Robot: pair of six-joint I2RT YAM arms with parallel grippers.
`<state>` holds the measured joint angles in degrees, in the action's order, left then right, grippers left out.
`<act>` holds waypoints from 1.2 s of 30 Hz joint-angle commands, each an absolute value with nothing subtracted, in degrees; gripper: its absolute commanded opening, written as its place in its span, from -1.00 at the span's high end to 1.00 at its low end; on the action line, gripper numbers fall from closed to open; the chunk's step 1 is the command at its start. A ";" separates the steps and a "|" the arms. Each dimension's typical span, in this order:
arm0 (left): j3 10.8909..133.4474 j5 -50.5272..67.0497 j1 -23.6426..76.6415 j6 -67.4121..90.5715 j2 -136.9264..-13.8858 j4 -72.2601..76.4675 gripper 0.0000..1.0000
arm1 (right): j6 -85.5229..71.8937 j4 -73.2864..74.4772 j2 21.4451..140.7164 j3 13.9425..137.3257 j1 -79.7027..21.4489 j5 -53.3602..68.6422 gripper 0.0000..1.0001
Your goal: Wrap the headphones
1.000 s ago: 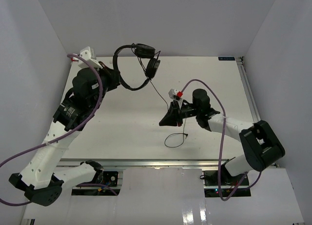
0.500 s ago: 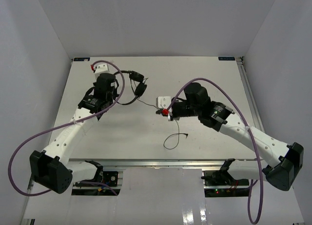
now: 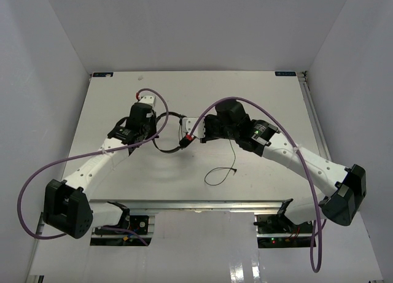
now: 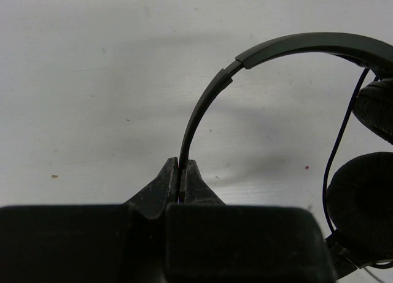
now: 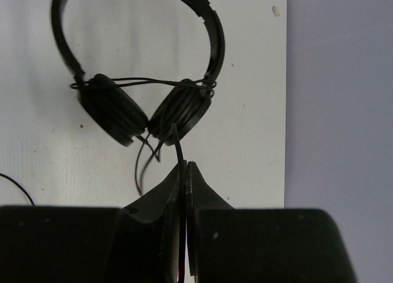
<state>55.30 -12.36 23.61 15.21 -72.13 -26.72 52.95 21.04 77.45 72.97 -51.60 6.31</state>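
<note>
Left wrist: left gripper (image 4: 182, 167) pinched on headband (image 4: 199, 108), steadying headphones (image 3: 169, 150) mid-table (image 3: 258, 93). Right gripper (image 5: 184, 167) nips cord (image 5: 176, 142), probably to lead it round earcups (image 5: 113, 111).

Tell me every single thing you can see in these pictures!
headphones: one, black, mid-table between the two grippers
cord: one, thin and black, wound across the headphones, loose end lying on the table
table: one, white, under everything
walls: three, pale grey, round the table
purple cables: two, one along each arm
arms: two, white and black, reaching in from the near edge
left gripper: one, black, shut on the headphones
right gripper: one, black, shut on the cord
</note>
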 commanded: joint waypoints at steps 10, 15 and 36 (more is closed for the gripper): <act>48.82 -3.07 26.89 15.75 -67.44 -22.40 1.00 | 46.87 17.70 81.66 78.60 -51.04 2.51 0.85; 51.72 -2.29 26.60 20.84 -66.84 -21.67 1.00 | 47.02 18.46 77.31 74.66 -49.38 5.55 0.85; 58.47 7.24 19.90 41.31 -66.85 -19.93 1.00 | 48.22 26.19 60.40 62.53 -42.68 22.43 0.85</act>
<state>54.67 5.22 21.64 36.62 -68.79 -22.26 48.07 24.53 62.68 63.18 -43.41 17.91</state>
